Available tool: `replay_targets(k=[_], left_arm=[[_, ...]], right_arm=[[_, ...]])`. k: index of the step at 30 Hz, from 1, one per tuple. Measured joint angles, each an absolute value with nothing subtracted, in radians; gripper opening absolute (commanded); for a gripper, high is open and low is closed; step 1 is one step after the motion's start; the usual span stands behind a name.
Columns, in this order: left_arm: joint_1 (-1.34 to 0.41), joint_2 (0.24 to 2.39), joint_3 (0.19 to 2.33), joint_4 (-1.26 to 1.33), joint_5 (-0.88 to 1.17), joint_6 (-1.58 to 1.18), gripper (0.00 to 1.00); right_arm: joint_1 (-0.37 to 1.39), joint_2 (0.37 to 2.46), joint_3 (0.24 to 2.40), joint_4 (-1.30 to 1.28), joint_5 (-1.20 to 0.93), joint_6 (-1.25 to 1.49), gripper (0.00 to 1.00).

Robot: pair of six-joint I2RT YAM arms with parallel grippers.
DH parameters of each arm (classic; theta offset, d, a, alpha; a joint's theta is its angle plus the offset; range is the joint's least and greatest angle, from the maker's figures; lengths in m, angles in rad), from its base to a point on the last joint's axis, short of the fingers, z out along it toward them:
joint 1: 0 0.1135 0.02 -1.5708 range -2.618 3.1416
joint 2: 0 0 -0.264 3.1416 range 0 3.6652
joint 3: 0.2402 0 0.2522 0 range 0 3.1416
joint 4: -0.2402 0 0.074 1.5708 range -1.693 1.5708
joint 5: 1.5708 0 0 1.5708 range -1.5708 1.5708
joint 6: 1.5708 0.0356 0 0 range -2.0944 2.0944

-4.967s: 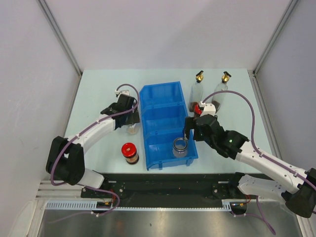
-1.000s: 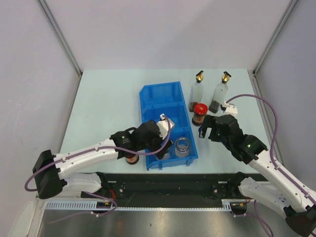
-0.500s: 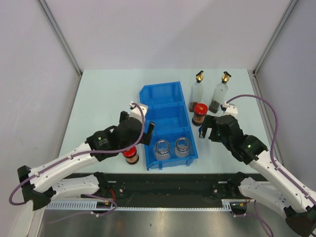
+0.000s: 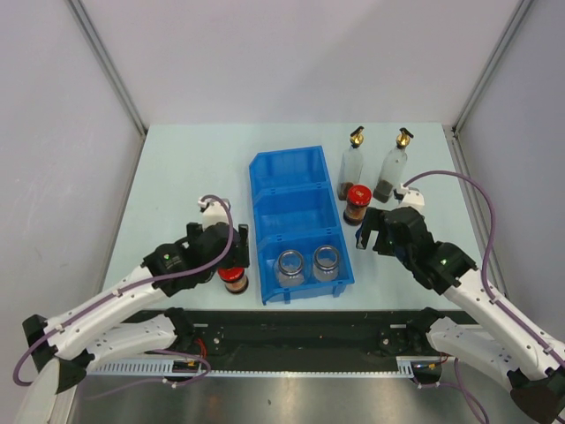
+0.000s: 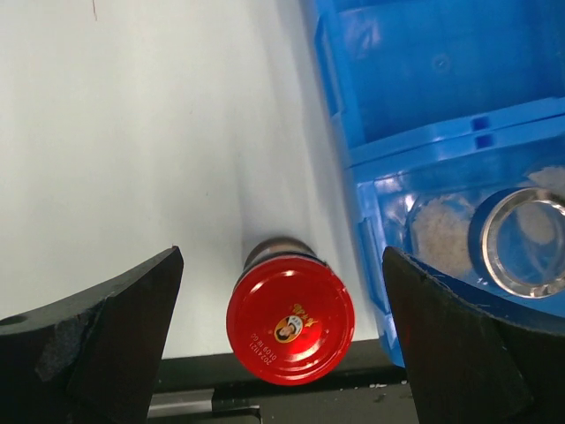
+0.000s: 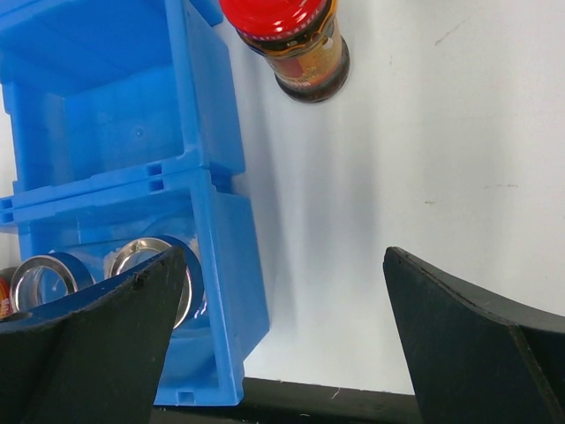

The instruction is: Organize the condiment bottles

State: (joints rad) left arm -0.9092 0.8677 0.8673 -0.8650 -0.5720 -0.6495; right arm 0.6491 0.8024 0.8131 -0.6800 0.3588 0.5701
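Left gripper (image 5: 282, 265), spread wide, hangs above 1 red-lidded jar (image 5: 290, 320).

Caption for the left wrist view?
Open left gripper above a red-lidded brown jar, beside a blue plastic bin holding a silver-lidded clear jar.

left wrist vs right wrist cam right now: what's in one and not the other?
Left wrist only: the left red jar in full, upright on the table just outside the bin's left wall, seen lid-on from above.
Right wrist only: the right red jar, on the table off the bin's right wall, and two clear jars side by side in the near compartment.
Both: the bin, its middle compartment and the table. The left wrist catches only one clear jar, at its frame edge; I can't tell which one.
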Motion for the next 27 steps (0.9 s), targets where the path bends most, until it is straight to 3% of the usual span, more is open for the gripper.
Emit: replay_targets(k=[14,20,23,27], left_arm=[[-0.909,0.911,0.785,-0.887,-0.503,-0.720,1.00],[-0.909,0.924,0.765,-0.886,-0.465,-0.744,0.94],[-0.909,0.922,0.754,-0.884,-0.457,-0.758,0.87],[-0.909,0.908,0.736,-0.881,-0.439,-0.766,0.61]], right_arm=[[0.646,0.809,0.789,-0.676,0.358,0.587,1.00],[0.646,0.809,0.783,-0.676,0.357,0.596,1.00],[0.646,0.809,0.783,-0.676,0.357,0.596,1.00],[0.646,0.809,0.783,-0.676,0.358,0.599,1.00]])
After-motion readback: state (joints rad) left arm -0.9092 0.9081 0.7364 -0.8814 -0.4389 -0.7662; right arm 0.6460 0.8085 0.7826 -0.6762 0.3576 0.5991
